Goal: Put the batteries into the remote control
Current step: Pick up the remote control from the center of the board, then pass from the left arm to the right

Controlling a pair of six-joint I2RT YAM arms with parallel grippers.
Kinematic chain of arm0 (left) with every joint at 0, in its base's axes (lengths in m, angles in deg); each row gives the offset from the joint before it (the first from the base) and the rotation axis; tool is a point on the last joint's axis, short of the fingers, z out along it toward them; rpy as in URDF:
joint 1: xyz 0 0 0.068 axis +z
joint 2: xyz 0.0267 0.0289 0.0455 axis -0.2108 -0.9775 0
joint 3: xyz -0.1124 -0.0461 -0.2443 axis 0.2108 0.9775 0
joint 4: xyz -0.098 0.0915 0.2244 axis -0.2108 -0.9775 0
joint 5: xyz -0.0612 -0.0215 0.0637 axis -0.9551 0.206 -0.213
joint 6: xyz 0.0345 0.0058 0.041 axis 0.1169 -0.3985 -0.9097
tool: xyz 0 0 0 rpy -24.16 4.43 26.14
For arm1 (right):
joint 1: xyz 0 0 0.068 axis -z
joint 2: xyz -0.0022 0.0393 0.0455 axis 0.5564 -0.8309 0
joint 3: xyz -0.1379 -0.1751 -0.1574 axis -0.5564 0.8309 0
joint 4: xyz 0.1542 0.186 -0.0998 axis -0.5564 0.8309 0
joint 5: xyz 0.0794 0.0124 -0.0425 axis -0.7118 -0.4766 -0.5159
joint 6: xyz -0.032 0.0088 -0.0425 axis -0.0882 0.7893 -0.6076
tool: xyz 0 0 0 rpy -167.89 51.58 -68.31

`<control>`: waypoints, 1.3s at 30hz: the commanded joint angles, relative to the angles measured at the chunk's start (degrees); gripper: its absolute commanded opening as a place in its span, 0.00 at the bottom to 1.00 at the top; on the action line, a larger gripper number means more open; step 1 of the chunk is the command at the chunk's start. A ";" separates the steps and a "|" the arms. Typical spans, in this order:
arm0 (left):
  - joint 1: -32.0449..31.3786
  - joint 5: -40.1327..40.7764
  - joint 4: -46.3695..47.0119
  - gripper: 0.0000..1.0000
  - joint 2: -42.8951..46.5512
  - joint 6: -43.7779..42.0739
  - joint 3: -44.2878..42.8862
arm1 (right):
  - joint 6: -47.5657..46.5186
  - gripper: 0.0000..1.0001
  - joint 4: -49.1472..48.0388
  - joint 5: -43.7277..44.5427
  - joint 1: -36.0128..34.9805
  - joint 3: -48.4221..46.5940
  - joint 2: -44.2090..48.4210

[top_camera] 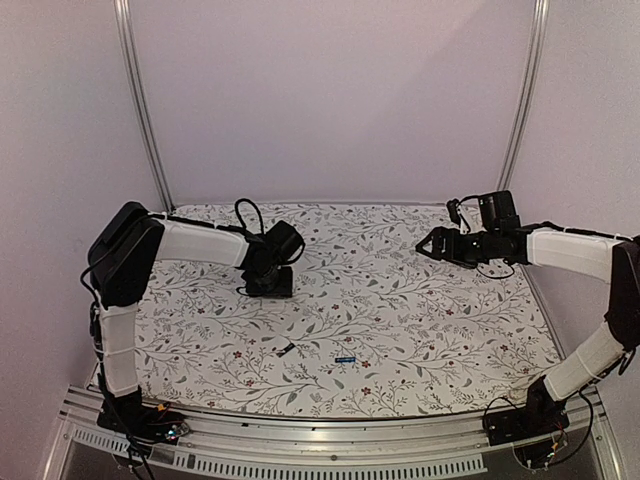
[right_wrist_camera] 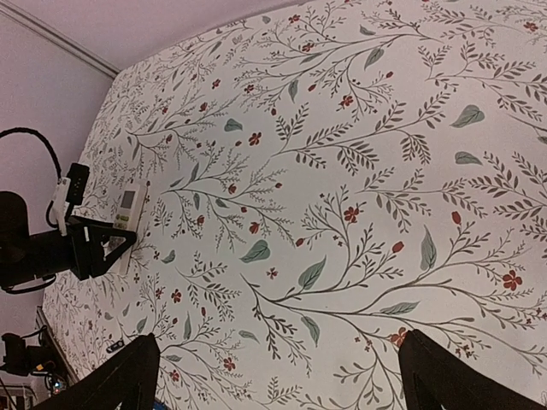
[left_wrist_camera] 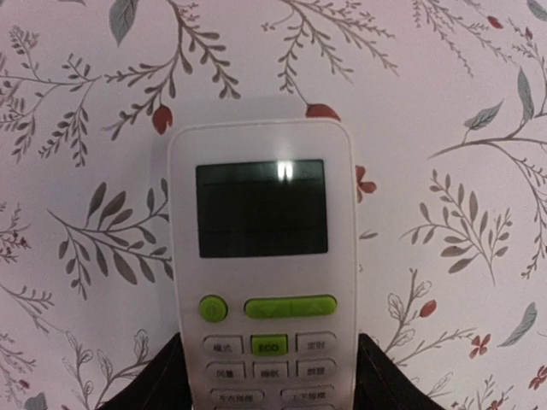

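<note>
Clamping the remote control (left_wrist_camera: 261, 256) (face up) left of centre, my left gripper (top_camera: 268, 288) is nearer the blackish battery (top_camera: 286, 349) and blue battery (top_camera: 346, 359), lying lower centre, than my wide-open right gripper (top_camera: 425, 246).

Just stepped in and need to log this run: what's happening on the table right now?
The left gripper grips the sides of the white remote control, which faces up, on or just above the floral table. The right gripper hangs open and empty above the far right. The blackish battery and the blue battery lie loose near the front edge, not yet loaded.
</note>
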 commanded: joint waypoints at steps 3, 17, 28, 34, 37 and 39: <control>-3.22 -4.00 4.35 0.45 2.18 -5.96 1.44 | 3.46 0.99 -2.75 -5.17 -0.45 -0.82 -1.18; -13.56 -3.83 28.30 0.38 16.03 -27.24 8.98 | 13.91 0.98 -12.14 -16.06 -6.83 -3.29 -5.48; -20.10 -0.68 32.62 0.38 18.24 -35.41 8.61 | 16.53 0.82 -13.26 -19.36 -12.98 -6.85 -6.86; -21.71 0.55 32.69 0.38 18.41 -36.69 7.99 | 17.19 0.64 -13.84 -20.01 -15.19 -7.75 -8.40; -21.85 0.94 32.59 0.38 18.39 -37.18 7.86 | 17.66 0.53 -14.20 -20.11 -15.89 -7.65 -8.84; -21.85 1.40 32.53 0.38 18.23 -37.44 7.80 | 17.92 0.44 -14.77 -20.27 -16.22 -7.34 -8.96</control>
